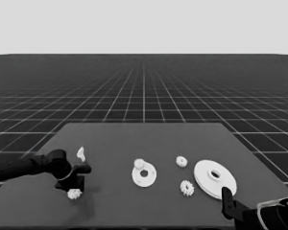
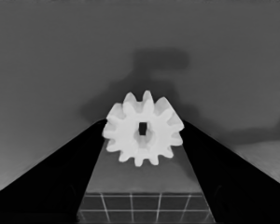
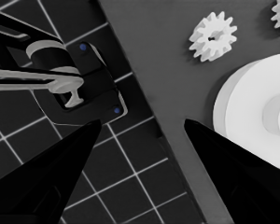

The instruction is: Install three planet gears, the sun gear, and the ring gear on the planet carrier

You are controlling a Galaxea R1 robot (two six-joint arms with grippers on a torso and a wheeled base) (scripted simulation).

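My left gripper (image 1: 76, 187) stands over the table's left front, shut on a planet gear (image 1: 74, 194). In the left wrist view this gear (image 2: 143, 129) sits face-on, with both fingers touching its teeth. The smaller round part (image 1: 145, 176) lies at the table's middle, and one gear (image 1: 139, 164) rests on its far left rim. Two more gears (image 1: 181, 161) (image 1: 186, 188) lie loose to its right. The larger round part (image 1: 214, 178) lies at the right. My right gripper (image 1: 226, 196) waits open at the table's front right corner, just in front of the larger part.
A thin white piece (image 1: 80, 153) lies just behind the left gripper. The right wrist view shows the table's edge, the larger round part (image 3: 252, 116), a gear (image 3: 213, 36), and dark machinery (image 3: 79, 88) with blue lights over the floor grid.
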